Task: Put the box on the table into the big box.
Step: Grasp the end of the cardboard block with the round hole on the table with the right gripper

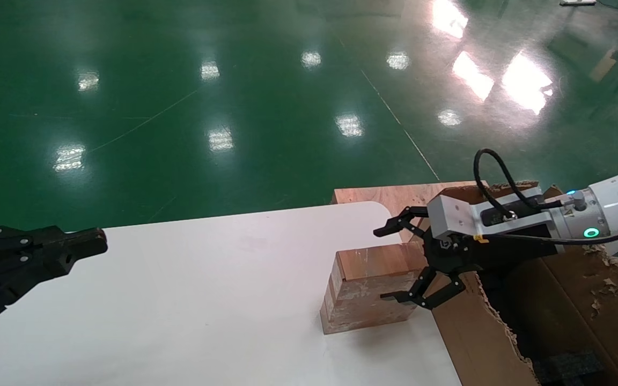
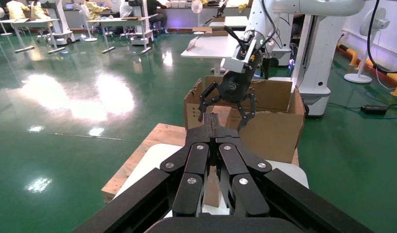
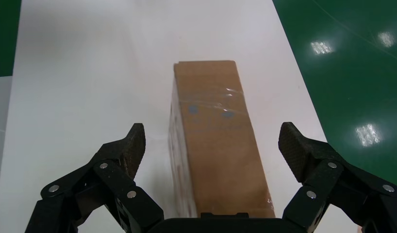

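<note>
The small brown box [image 1: 373,284] stands on the white table [image 1: 207,279], close to its right edge. My right gripper [image 1: 387,264] is open at the box's right end, one finger on each side, not touching it. In the right wrist view the taped top of the box [image 3: 216,145] runs between the spread fingers [image 3: 131,145] of that gripper [image 3: 213,141]. The big box [image 1: 556,311], a torn carton, stands just right of the table, under the right arm. My left gripper [image 1: 97,241] is shut and empty over the table's left end, and its tip [image 2: 212,121] points toward the big box [image 2: 279,131].
A plywood board [image 1: 389,194] lies behind the table's far right corner. Black foam [image 1: 566,367] sits inside the carton. Glossy green floor [image 1: 234,107] surrounds the table. In the left wrist view, another robot's white column [image 2: 318,58] and work tables stand beyond the carton.
</note>
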`<control>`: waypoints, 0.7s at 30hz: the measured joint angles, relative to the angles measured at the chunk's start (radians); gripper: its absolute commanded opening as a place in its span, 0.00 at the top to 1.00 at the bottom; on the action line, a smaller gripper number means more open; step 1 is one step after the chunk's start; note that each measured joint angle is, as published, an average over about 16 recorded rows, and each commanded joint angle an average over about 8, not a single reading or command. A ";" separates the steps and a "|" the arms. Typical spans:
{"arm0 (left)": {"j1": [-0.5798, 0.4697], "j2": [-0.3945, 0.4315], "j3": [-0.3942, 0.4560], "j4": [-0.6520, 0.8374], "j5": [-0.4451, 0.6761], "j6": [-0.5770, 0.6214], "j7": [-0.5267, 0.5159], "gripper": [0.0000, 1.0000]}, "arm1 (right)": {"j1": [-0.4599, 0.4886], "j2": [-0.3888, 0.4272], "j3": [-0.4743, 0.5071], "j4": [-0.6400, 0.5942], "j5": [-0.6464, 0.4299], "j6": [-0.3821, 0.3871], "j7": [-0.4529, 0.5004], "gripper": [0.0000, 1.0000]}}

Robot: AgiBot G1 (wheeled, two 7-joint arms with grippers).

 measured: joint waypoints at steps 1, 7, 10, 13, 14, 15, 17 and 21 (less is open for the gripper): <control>0.000 0.000 0.000 0.000 0.000 0.000 0.000 1.00 | 0.003 -0.003 -0.008 -0.010 0.003 0.000 -0.004 0.00; 0.000 0.000 0.000 0.000 0.000 0.000 0.000 1.00 | 0.015 -0.014 -0.050 -0.056 0.025 -0.001 -0.024 0.00; 0.000 0.000 0.000 0.000 0.000 0.000 0.000 1.00 | 0.019 -0.017 -0.068 -0.071 0.037 -0.001 -0.031 0.00; 0.000 0.000 0.000 0.000 0.000 0.000 0.000 0.96 | 0.021 -0.019 -0.085 -0.083 0.048 -0.001 -0.036 0.00; 0.000 0.000 0.000 0.000 0.000 0.000 0.000 0.84 | 0.022 -0.020 -0.090 -0.087 0.051 -0.001 -0.038 0.00; 0.000 0.000 0.000 0.000 0.000 0.000 0.000 0.71 | 0.022 -0.020 -0.094 -0.089 0.054 -0.001 -0.039 0.00; 0.000 0.000 0.000 0.000 0.000 0.000 0.000 0.46 | 0.023 -0.021 -0.101 -0.094 0.060 0.000 -0.041 0.00; 0.000 0.000 0.000 0.000 0.000 0.000 0.000 0.00 | 0.025 -0.022 -0.109 -0.099 0.066 0.000 -0.044 0.00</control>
